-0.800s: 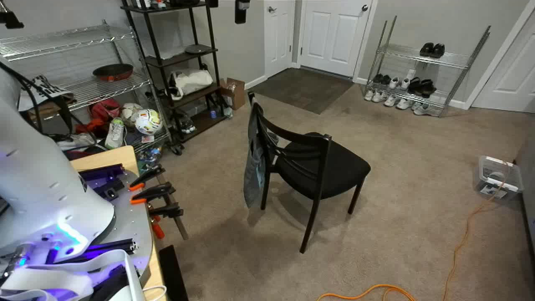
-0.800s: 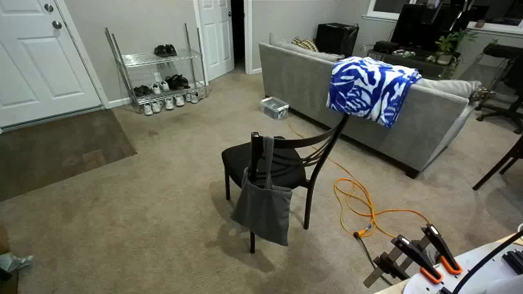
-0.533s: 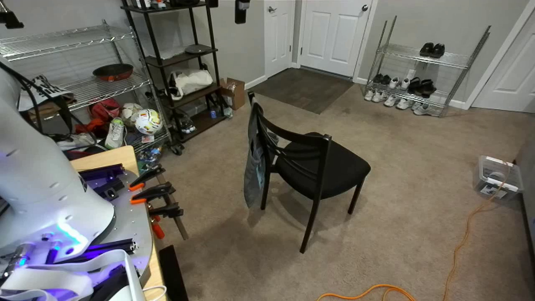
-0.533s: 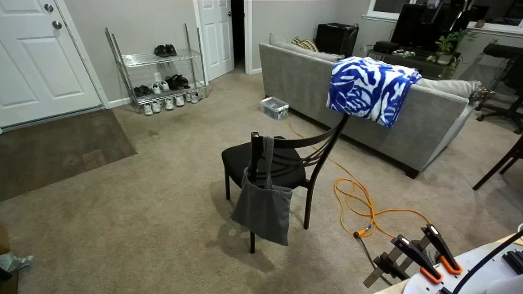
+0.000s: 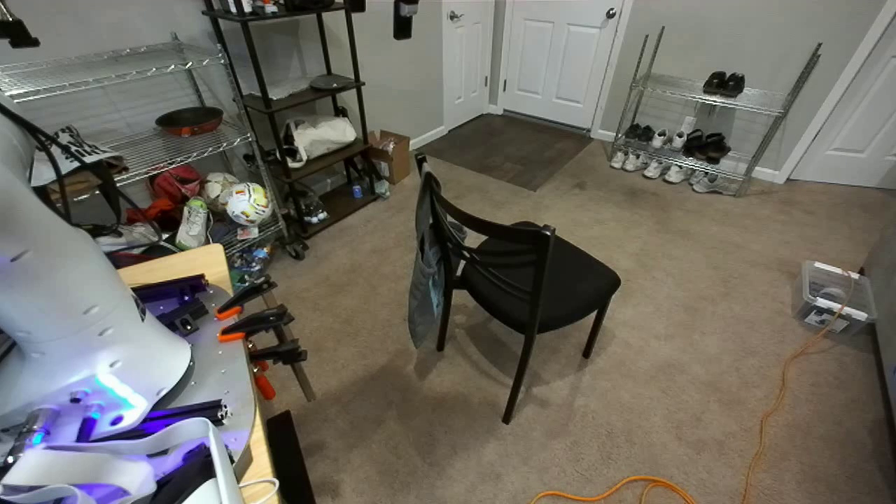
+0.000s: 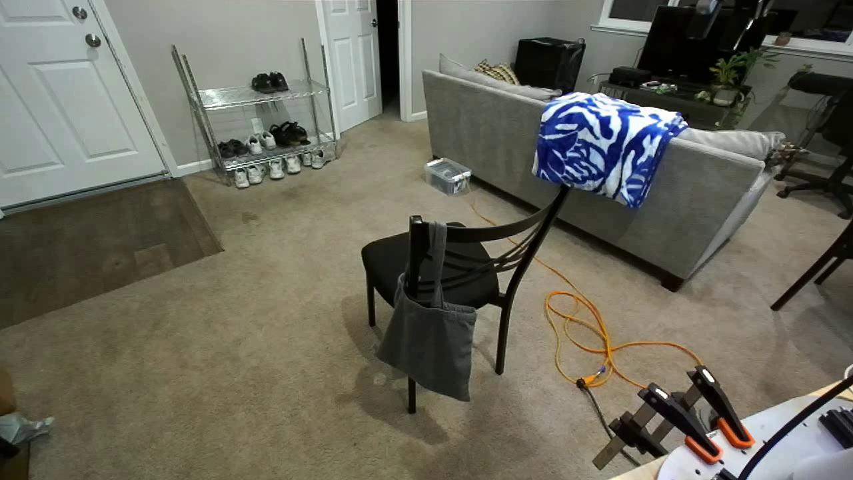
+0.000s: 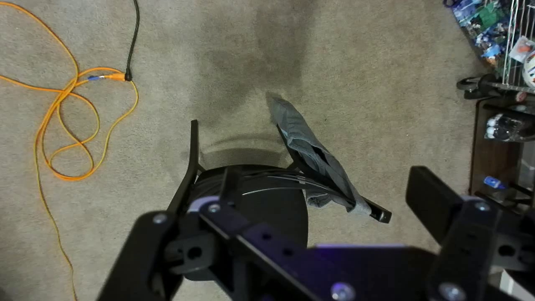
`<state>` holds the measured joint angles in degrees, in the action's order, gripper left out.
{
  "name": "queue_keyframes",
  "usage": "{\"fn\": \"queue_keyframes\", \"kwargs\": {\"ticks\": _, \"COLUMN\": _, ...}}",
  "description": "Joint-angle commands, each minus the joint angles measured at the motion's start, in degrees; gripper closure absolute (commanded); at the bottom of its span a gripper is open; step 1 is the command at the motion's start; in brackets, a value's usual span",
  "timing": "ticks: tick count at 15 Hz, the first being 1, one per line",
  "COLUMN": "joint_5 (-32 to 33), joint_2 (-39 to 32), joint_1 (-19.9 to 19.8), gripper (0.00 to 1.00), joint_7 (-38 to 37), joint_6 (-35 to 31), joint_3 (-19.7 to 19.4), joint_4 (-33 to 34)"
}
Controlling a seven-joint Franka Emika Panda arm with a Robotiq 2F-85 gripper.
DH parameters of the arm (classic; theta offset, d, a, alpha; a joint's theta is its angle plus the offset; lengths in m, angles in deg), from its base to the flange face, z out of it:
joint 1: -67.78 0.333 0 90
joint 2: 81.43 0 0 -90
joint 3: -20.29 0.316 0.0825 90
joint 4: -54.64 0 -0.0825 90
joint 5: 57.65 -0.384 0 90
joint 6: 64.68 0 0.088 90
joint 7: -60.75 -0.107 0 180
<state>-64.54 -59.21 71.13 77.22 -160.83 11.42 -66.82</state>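
Observation:
A dark chair (image 5: 560, 280) with a black seat stands on the carpet in both exterior views. From one top corner of its backrest hangs a grey cloth bag (image 6: 430, 350), its strap looped over the post. In the wrist view my gripper (image 7: 330, 190) is spread wide, with nothing held between its fingers. Below it, well apart, lie the chair's backrest, the post tip (image 7: 381, 215) and the bag (image 7: 299, 129) seen from above. A dark piece that looks like a fingertip (image 5: 403, 21) dips in at the top edge of an exterior view.
Clamps (image 5: 255, 322) jut from the robot's table edge. An orange cord (image 6: 603, 333) loops over the carpet near the chair. Behind are a grey sofa (image 6: 480, 120) with a blue-white towel (image 6: 603, 143), a shoe rack (image 6: 263, 100), a plastic box (image 5: 836, 297) and dark shelves (image 5: 308, 98).

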Motion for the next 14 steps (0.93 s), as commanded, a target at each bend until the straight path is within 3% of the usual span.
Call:
{"fn": "queue_keyframes", "kwargs": {"ticks": 1, "joint_5": -0.4, "joint_2": -0.1, "joint_1": -1.4, "gripper": 0.00, "joint_7": 0.4, "joint_6": 0.2, "joint_3": 1.1, "joint_4": 0.1}}
{"fn": "queue_keyframes", "kwargs": {"ticks": 9, "joint_5": -0.2, "joint_2": -0.3, "joint_1": -1.4, "gripper": 0.00, "joint_7": 0.4, "joint_6": 0.1, "joint_3": 1.3, "joint_4": 0.3}}
{"fn": "queue_keyframes", "kwargs": {"ticks": 14, "joint_5": 1.1, "joint_2": -5.2, "joint_1": -0.8, "gripper": 0.00, "joint_7": 1.4, "joint_6": 0.0, "joint_3": 2.7, "joint_4": 4.0}}
